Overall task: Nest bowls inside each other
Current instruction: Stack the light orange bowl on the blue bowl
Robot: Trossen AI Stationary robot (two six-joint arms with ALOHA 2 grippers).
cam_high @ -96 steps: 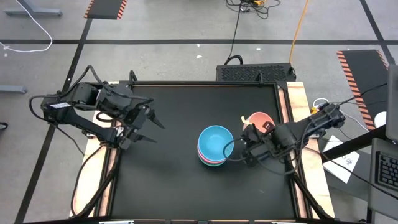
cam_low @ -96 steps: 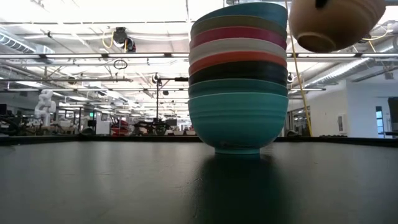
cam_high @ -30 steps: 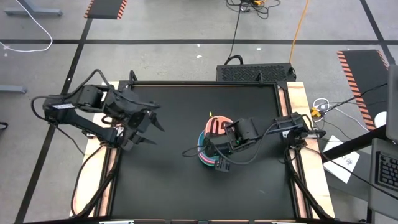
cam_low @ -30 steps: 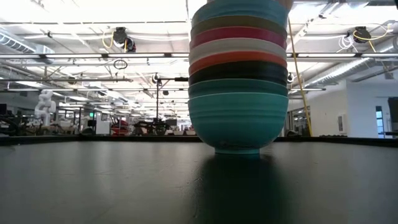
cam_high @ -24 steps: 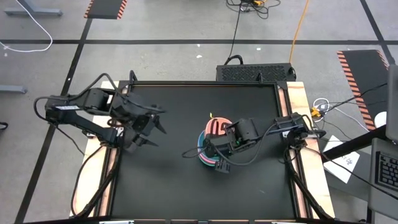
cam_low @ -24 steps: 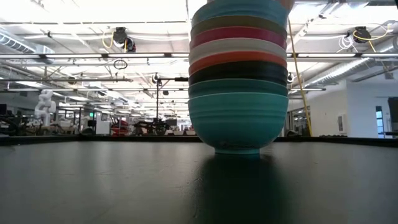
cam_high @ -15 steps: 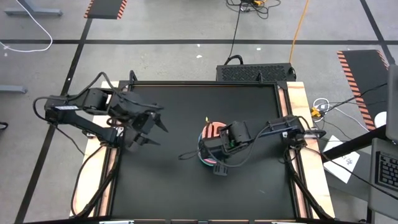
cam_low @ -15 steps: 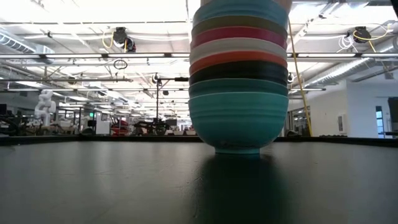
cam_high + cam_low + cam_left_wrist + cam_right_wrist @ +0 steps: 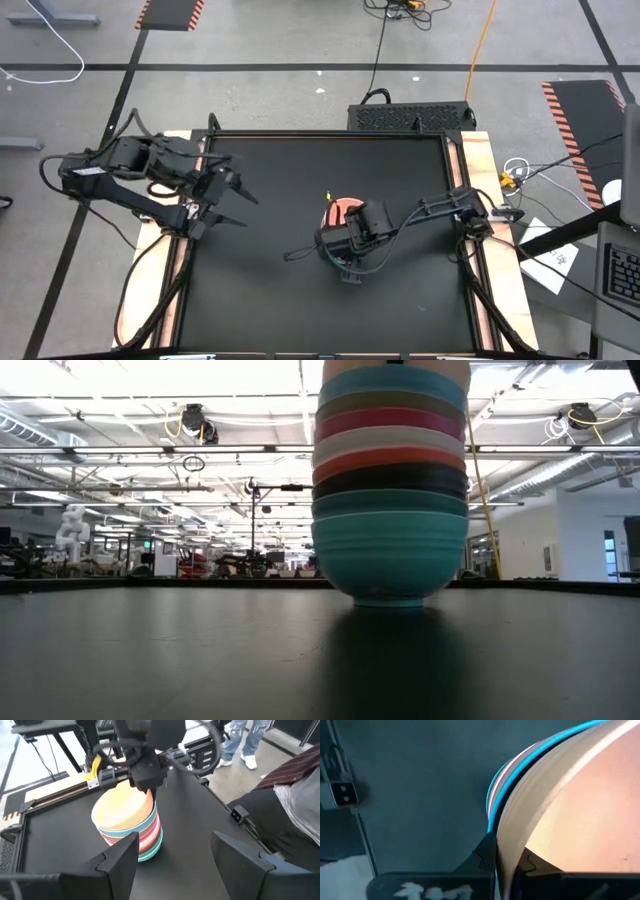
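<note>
Stack (image 9: 390,490) stands close to table (image 9: 270,280) centre, only slightly right of it. Low view shows the turquoise bowl (image 9: 390,555) at the base, then dark, red, white, magenta, grey-brown and blue rims.

Peach bowl (image 9: 122,809) sits on top, in the stack's mouth. Right gripper (image 9: 506,862) is over the stack, fingers pinched on the peach bowl's rim, one inside, one outside.

Left gripper (image 9: 222,196) hangs at about 9 o'clock, well apart from the stack, jaws spread, nothing in them.

Handling, by judgement: bowls look rigid, thin-walled, light, smooth, likely slippery. The rim is the only free purchase on a nested bowl. The stack is tall on a narrow foot; a sideways drag on release could tip or slide it.
</note>
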